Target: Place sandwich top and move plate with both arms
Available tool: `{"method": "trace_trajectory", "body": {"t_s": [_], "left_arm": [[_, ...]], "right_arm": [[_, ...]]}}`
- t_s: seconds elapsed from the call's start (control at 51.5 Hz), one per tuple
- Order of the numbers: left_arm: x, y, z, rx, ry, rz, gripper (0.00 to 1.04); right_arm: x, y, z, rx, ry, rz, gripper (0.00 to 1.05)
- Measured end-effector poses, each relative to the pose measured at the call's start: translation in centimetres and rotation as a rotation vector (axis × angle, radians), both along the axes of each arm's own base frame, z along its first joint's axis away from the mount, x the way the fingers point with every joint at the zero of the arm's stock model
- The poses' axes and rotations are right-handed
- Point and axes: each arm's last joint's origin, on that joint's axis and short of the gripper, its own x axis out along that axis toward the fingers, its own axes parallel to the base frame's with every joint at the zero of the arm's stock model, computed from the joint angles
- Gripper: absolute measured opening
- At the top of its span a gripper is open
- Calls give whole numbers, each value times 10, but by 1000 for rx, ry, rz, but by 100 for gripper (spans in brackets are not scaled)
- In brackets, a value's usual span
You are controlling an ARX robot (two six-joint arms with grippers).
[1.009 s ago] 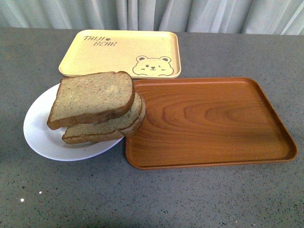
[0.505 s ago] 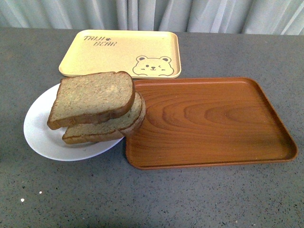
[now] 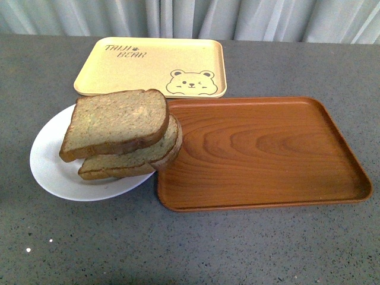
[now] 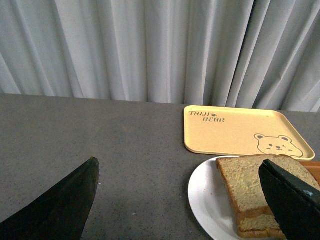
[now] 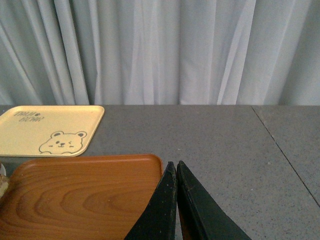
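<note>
Left hand (image 4: 177,165): black fingers (image 4: 60,205) spread wide, nothing between them, above the grey speckled surface (image 3: 178,249). Thick, roughly square brown wholegrain sandwich top (image 4: 250,180) lies just ahead, off toward one finger, which covers part of it in the left wrist view.

Right hand (image 5: 174,167): fingers pressed together, empty, tips over the far corner of the brown wood-grain rectangular tray (image 5: 80,190). Sandwich top well apart from this hand, toward the robot's left.

Front view, no arms visible: sandwich top (image 3: 114,123) sits tilted on a second bread slice (image 3: 127,160). Both are on the round white shallow plate (image 3: 50,166), and the stack's edge reaches over the brown tray's (image 3: 261,154) left rim. Plate up against that rim.

Pale yellow bear-print tray (image 3: 148,62) behind the plate, empty. Grey pleated curtain (image 4: 150,50) at the back.
</note>
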Motion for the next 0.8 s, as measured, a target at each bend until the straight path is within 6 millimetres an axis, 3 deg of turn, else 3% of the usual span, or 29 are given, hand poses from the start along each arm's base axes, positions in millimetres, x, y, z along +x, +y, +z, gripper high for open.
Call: {"method": "trace_trajectory", "body": {"t_s": [0.796], "left_arm": [[0, 0, 0, 0, 0, 0, 96]], "right_arm": [[-21, 0, -3, 0, 6, 1, 2]]}}
